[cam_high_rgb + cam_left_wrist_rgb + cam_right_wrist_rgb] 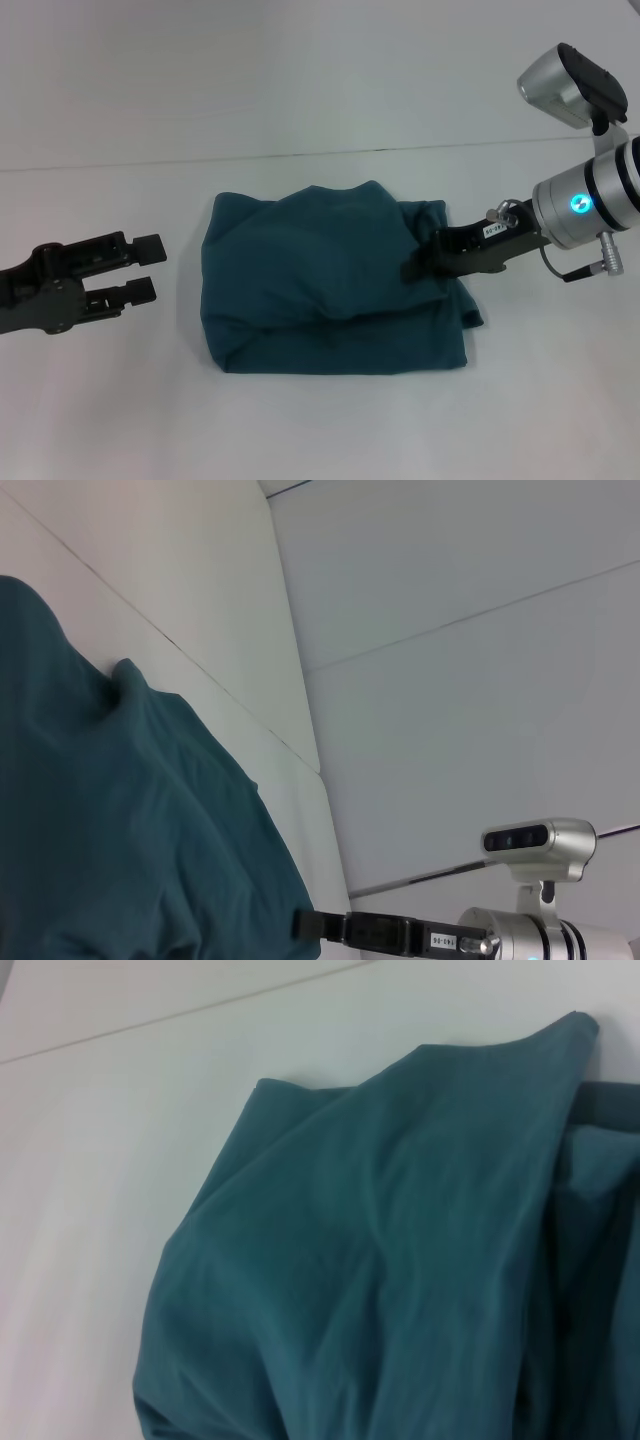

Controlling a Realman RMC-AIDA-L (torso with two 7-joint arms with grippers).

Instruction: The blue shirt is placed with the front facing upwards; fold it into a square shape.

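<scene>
Lying mid-desk (100, 420), the folded shirt (320, 290) has the right gripper (415, 268) at its right edge, jaws unreadable; the left gripper (148, 268) waits apart, jaws spread, empty.

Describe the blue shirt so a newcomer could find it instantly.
On the white table, look centre, between the two arms. The blue shirt lies there as a rumpled, roughly square teal bundle, the only cloth present, with the right end effector at its edge.
</scene>
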